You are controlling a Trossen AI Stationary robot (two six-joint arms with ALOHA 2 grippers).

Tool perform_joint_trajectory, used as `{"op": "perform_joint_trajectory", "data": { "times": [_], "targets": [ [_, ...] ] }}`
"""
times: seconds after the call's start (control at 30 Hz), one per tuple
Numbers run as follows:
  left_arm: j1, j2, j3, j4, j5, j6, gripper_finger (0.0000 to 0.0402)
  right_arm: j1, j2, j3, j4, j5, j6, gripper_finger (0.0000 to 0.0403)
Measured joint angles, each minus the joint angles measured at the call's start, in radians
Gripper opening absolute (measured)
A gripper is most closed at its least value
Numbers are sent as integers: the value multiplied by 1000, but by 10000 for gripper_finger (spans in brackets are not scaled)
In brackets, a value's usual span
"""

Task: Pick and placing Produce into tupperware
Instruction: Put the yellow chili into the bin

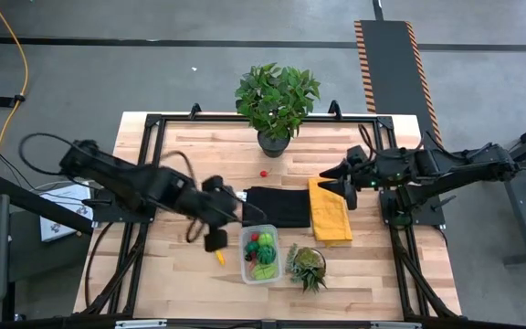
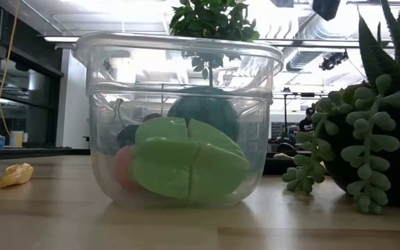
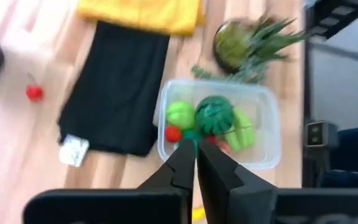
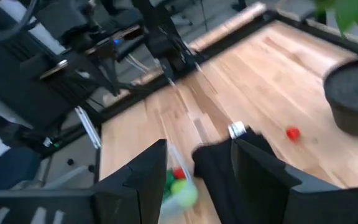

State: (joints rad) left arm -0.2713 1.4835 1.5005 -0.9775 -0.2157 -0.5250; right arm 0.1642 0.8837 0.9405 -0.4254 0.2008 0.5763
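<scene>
The left hand [image 3: 196,163] hangs above the worktop [image 1: 373,283], just beside the tupperware [image 1: 259,255], with both fingers pressed together and nothing between them. The tupperware stands near the worktop's front edge and contains green and red produce [image 1: 263,245]. One red berry [image 1: 263,172] lies apart, near the potted plant [image 1: 277,100]. The right hand [image 4: 194,177] waits over the yellow cloth [image 1: 330,212], fingers spread and empty.

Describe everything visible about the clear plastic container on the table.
The tupperware is a small, clear, lidless plastic box with rounded corners and a thick rim, standing upright on the wooden table. It sits just in front of the black cloth, beside the small succulent. Inside lie green pieces, a dark green round piece and red ones.
</scene>
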Motion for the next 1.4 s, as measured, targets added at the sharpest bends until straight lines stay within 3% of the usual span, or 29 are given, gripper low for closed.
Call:
{"op": "perform_joint_trajectory", "data": {
  "times": [0.27, 0.53, 0.73, 0.9, 1.13, 1.4],
  "targets": [
    [3, -194, 0, -89, -17, 104, 2, -13, 18, 0, 147, 8, -72, 160],
    [3, -372, 0, -242, -23, 120, 2, -16, 63, 0, 174, 69, 9, 95],
    [3, -520, -34, -284, 44, 151, 5, -16, 96, 0, 234, 166, 55, 58],
    [3, -673, -169, -269, 143, 128, 5, -16, 119, 1, 242, 273, 89, 37],
    [3, -867, -444, -77, 297, 76, 5, -16, 171, 0, 247, 292, 183, 14],
    [3, -922, -754, 126, 483, 163, 5, -16, 248, 0, 254, 296, 270, 7]
  ]
}}
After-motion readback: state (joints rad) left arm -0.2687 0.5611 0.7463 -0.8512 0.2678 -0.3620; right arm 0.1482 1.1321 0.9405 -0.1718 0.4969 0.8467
